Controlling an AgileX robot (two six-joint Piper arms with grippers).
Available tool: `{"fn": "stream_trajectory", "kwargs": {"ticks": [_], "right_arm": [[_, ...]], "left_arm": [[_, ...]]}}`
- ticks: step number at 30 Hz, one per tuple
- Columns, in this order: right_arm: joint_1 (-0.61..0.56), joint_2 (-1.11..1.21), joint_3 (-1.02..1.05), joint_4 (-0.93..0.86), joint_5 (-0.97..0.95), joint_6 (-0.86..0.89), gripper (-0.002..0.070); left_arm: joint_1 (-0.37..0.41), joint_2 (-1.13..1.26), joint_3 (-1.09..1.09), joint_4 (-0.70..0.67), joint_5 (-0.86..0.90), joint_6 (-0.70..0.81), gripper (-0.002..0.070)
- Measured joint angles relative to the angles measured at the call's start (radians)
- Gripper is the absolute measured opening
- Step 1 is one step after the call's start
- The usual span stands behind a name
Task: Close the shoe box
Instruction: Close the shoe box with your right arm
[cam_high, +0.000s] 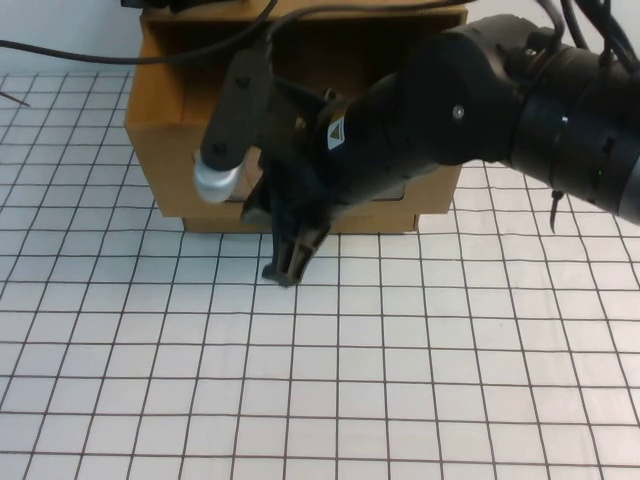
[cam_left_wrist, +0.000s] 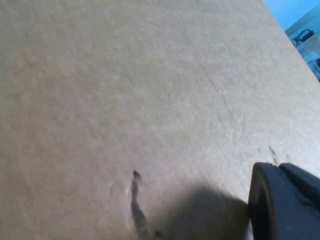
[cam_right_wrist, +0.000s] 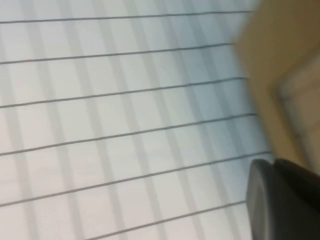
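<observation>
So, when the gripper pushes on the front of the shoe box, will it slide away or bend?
The shoe box is broad and sits flat on the gridded table, so it probably will not tip. Cardboard may flex slightly. The right gripper is at its front; the left gripper is close against cardboard.

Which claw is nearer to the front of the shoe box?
Right. The right claw is just before the shoe box front. The left claw shows only beside plain cardboard.
</observation>
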Motion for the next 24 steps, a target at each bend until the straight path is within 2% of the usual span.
{"fn": "stream_trajectory", "kwargs": {"ticks": [4,12,17,24], "right_arm": [[0.004,0.009,0.000,0.065,0.085,-0.036,-0.0013],[-0.031,0.073,0.000,-0.055,0.129,0.069,-0.0013],[-0.077,0.042,0.000,-0.007,0.219,0.029,-0.0014],[-0.115,-0.047,0.033,0.039,0.223,-0.027,-0.0013]], "left_arm": [[0.000,0.000,0.000,0.000,0.002,0.000,-0.0004],[0.000,0.000,0.000,-0.005,0.004,0.000,-0.0004],[0.000,0.000,0.000,-0.005,0.004,0.000,-0.0004],[0.000,0.000,0.000,-0.005,0.004,0.000,-0.0004]]}}
